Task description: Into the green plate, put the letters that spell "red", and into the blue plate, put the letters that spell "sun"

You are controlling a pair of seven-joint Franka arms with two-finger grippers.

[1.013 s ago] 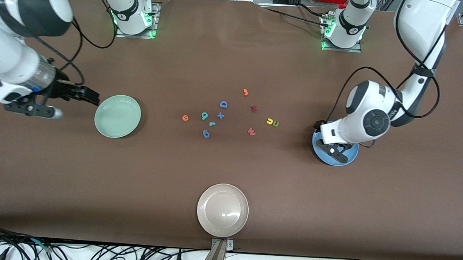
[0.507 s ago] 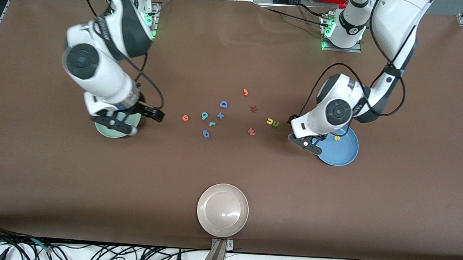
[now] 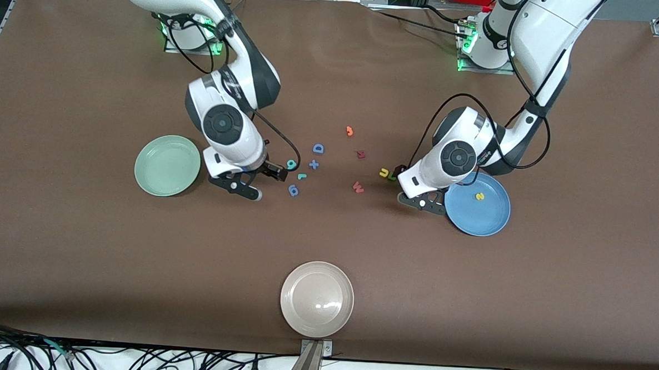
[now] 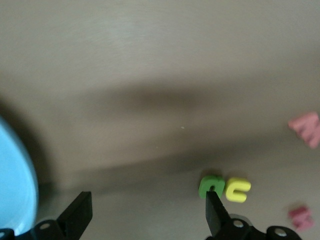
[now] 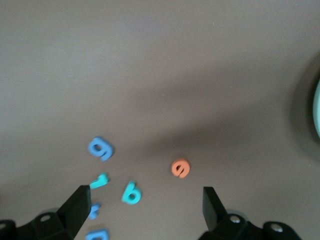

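So the key thing here is which arm is nearer what. The right gripper hangs wide open and empty over the orange "e", which sits between its fingers, slightly ahead of the tips, with the teal "d" just beside it. The green plate is near.

The left gripper is wide open and empty too; the olive "n" lies right at one fingertip, off-centre, touching the yellow "u". The yellow "s" is in the blue plate.
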